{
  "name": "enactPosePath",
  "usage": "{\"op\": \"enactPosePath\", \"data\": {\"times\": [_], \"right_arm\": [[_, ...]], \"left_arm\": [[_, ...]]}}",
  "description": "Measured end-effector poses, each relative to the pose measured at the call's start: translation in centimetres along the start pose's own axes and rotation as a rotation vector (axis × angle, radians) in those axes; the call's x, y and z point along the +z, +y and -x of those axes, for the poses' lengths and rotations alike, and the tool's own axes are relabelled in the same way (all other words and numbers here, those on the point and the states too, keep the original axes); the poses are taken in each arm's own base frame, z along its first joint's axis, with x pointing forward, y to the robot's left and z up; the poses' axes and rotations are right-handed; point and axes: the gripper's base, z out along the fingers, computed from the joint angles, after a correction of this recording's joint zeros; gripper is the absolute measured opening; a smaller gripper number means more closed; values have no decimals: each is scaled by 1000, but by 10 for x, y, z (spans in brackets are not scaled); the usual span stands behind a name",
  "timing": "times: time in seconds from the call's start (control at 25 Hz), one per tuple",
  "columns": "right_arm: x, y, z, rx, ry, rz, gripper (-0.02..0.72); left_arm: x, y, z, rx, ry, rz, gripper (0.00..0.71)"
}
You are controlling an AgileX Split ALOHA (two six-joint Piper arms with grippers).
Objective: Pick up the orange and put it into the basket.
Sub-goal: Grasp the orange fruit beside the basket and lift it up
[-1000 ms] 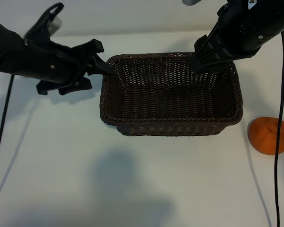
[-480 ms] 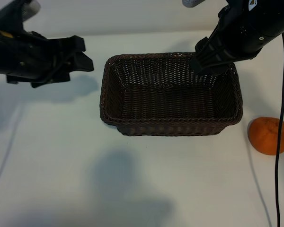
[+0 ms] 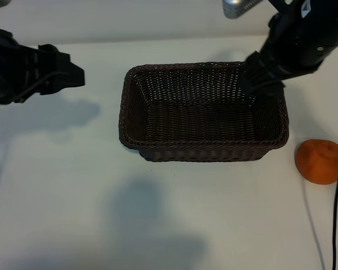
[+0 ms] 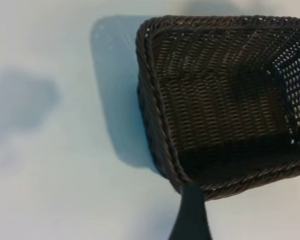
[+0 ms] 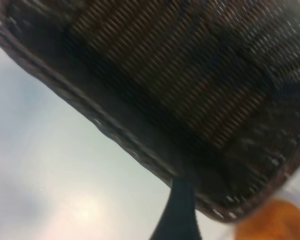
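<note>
The orange sits on the tabletop right of the basket, while the right hand above its far-right corner and the left hand both gape empty.

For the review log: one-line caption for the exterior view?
Empty wicker basket mid-table, orange outside at its right; right gripper above the far-right corner, left gripper off to the left.

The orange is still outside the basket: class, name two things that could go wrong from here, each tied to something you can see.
1. The orange lies near the table's right edge; a clumsy touch might roll it off.
2. The right gripper hangs over the basket at its far right corner, so swinging toward the orange it could catch the braided rim and drag the basket. The left gripper is off to the left.
</note>
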Motion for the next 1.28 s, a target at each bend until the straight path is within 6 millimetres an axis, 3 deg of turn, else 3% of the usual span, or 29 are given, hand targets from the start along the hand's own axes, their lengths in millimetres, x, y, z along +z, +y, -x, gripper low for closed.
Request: {"op": "enactPosePath", "data": {"times": [0.16, 0.48, 0.72, 0.8, 0.96, 1.28], "right_arm": [[-5, -6, -5, 10, 35, -70, 595], [-61, -9, -22, 34, -97, -133, 595], [-77, -15, -33, 67, -106, -211, 595], [-70, -18, -37, 80, -79, -243, 595], [-38, -29, -57, 139, 29, -257, 595], [14, -53, -97, 286, 105, -164, 595]], "left_arm": [[-10, 1, -3, 40, -4, 30, 596], [-20, 3, -12, 89, 40, 76, 593], [-30, 1, -14, 100, 8, 74, 592], [-32, 0, -14, 102, 2, 74, 592], [-32, 0, -14, 102, 1, 75, 592], [-32, 0, -12, 102, -27, 73, 591]]}}
